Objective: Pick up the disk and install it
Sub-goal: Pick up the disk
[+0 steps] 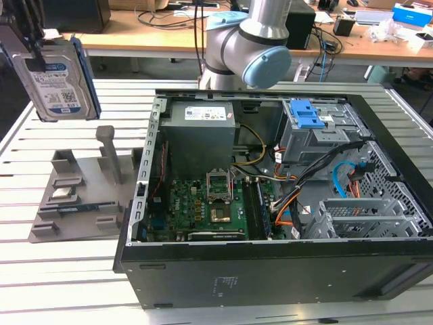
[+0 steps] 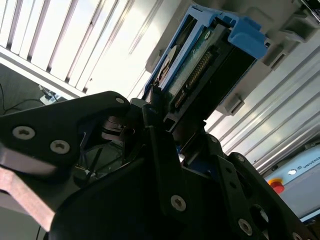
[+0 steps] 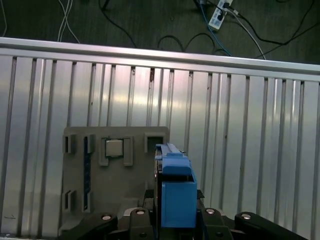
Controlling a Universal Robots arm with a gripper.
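Disk: you see one flat silver disk (image 1: 57,81), standing on edge with its broad face towards the exterior camera.
Label: one white-and-blue label (image 1: 53,84) covers most of that face.
Frame: one bright blue plastic frame (image 1: 88,74) runs along the edges. In the first wrist view its blue end block (image 3: 177,192) faces you.
Connector: in the second wrist view, one row of pins (image 2: 197,77) lies along the disk's narrow end, between the blue rails.
Disk position: it is held in the air at the exterior view's upper left, above the grey fixture and well apart from the computer case.
Pincer: your one pincer (image 1: 34,51) is closed on the disk. Its black fingers (image 2: 160,150) press the disk from both sides.
Fixture: one grey moulded fixture (image 1: 81,196) lies flat on the tabletop, just beside the case on the exterior view's left.
Tabletop: one slatted aluminium tabletop (image 1: 67,284) carries both the fixture and the case.
Computer case: one black case (image 1: 270,271) lies on its side with its interior open to you.
Inside the case: one grey metal cage (image 1: 318,139) with one blue latch (image 1: 306,114), one large grey box (image 1: 199,132) with a white sticker, and one green circuit board (image 1: 203,206).
Arm: one grey arm (image 1: 250,40) with a pale blue joint cap stands behind the case.
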